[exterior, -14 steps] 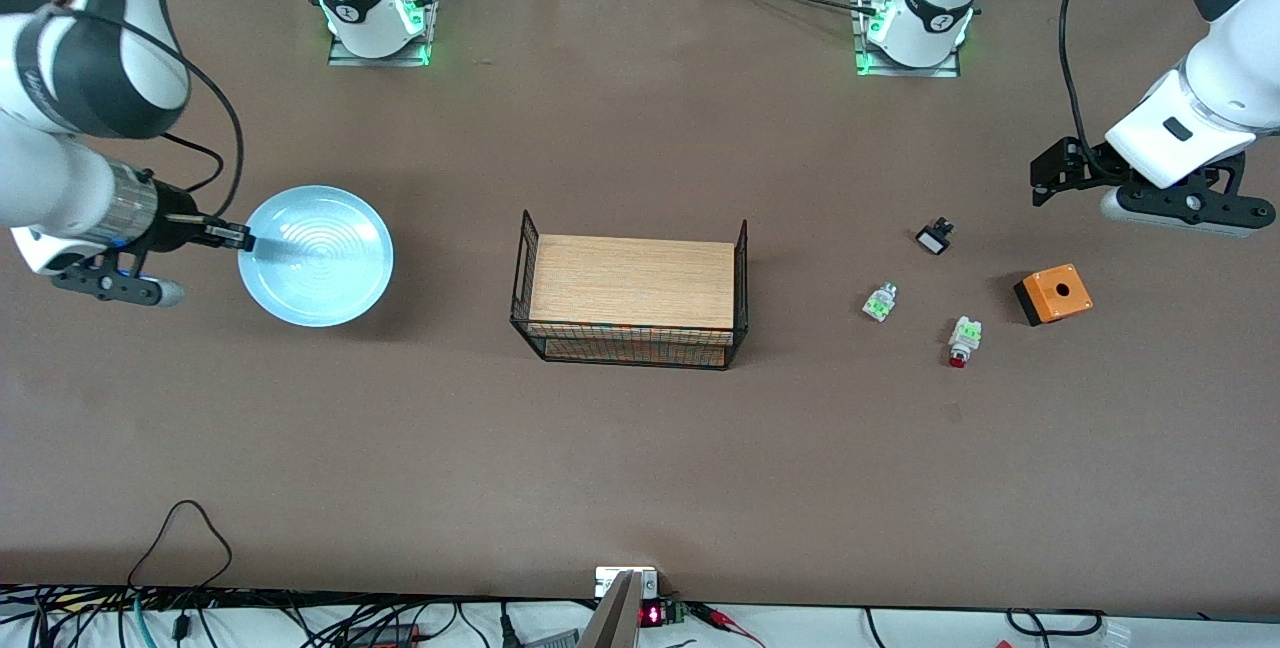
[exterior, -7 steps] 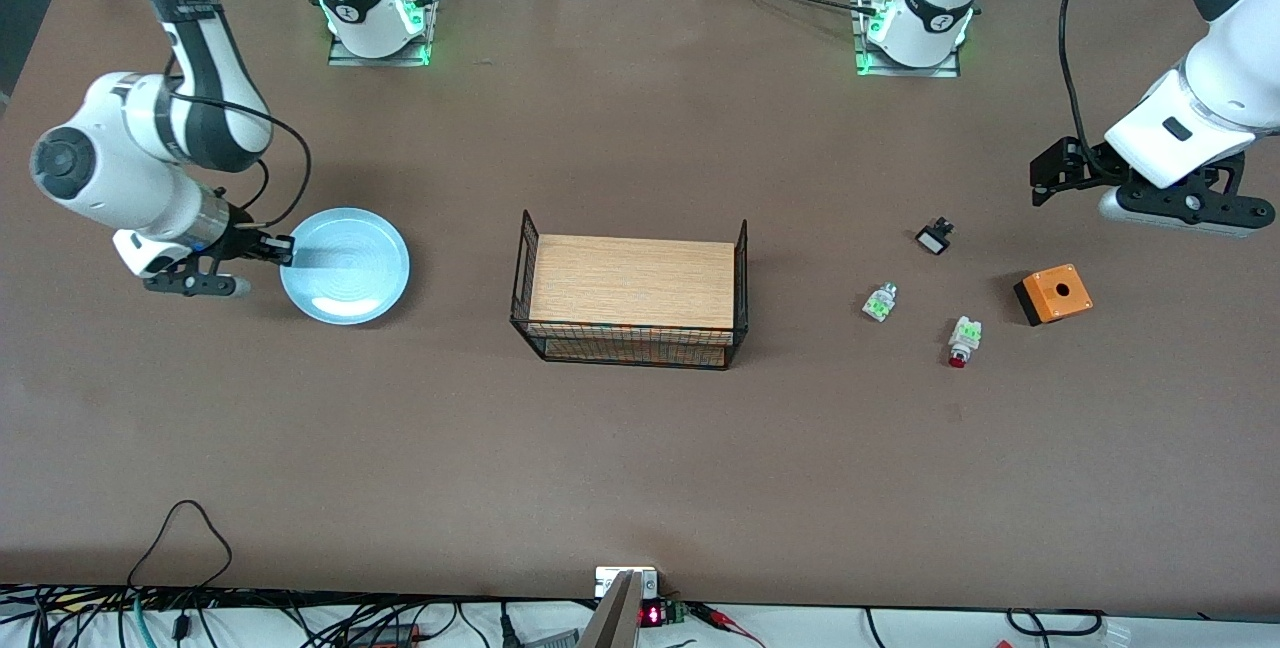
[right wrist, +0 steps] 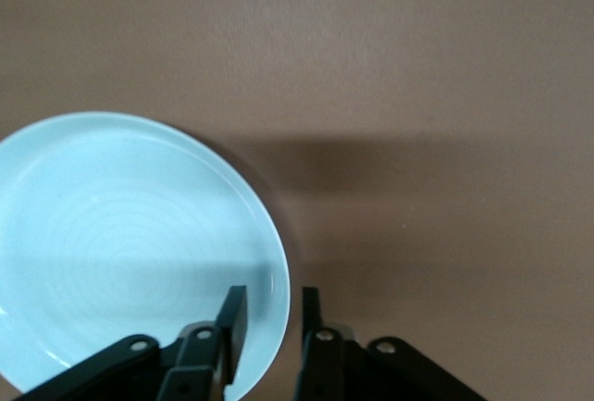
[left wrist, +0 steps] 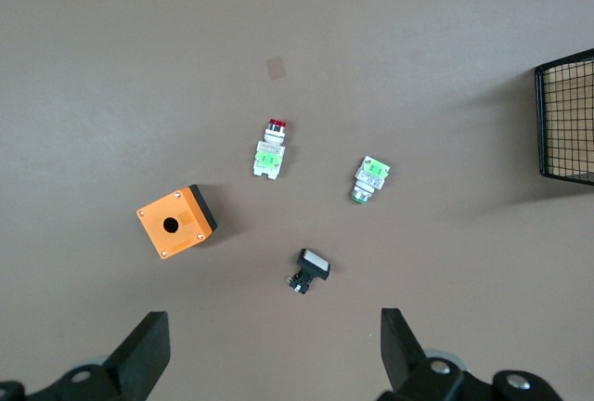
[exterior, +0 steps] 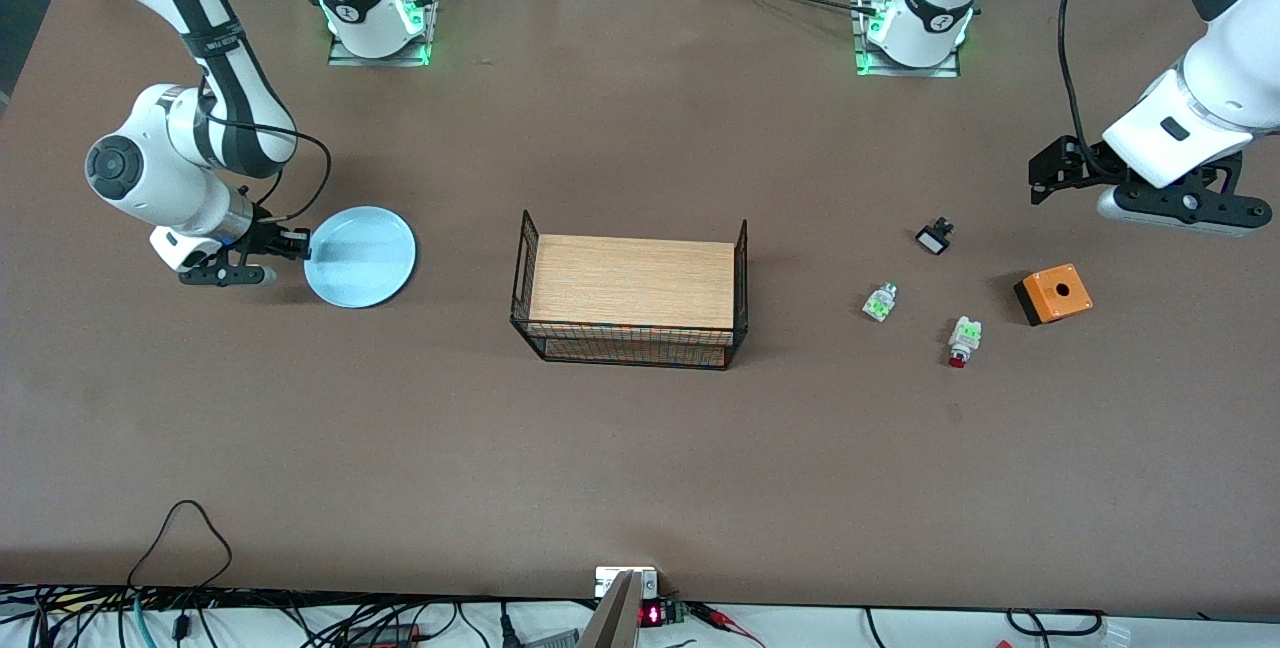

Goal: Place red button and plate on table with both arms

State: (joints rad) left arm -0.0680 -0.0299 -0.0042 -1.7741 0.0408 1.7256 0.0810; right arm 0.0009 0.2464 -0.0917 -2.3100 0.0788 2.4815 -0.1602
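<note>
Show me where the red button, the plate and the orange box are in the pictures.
red button [exterior: 963, 338]: front view, on its white-green body.
plate [exterior: 365, 258]: front view, on its bare pale-blue middle.
orange box [left wrist: 174, 224]: left wrist view, on its orange top face beside the hole.

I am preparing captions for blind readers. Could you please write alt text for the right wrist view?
The right gripper straddles the rim of the pale blue plate, one finger over the plate and one outside it, with a narrow gap between them. The plate lies on the brown table, which fills the rest of the view.
</note>
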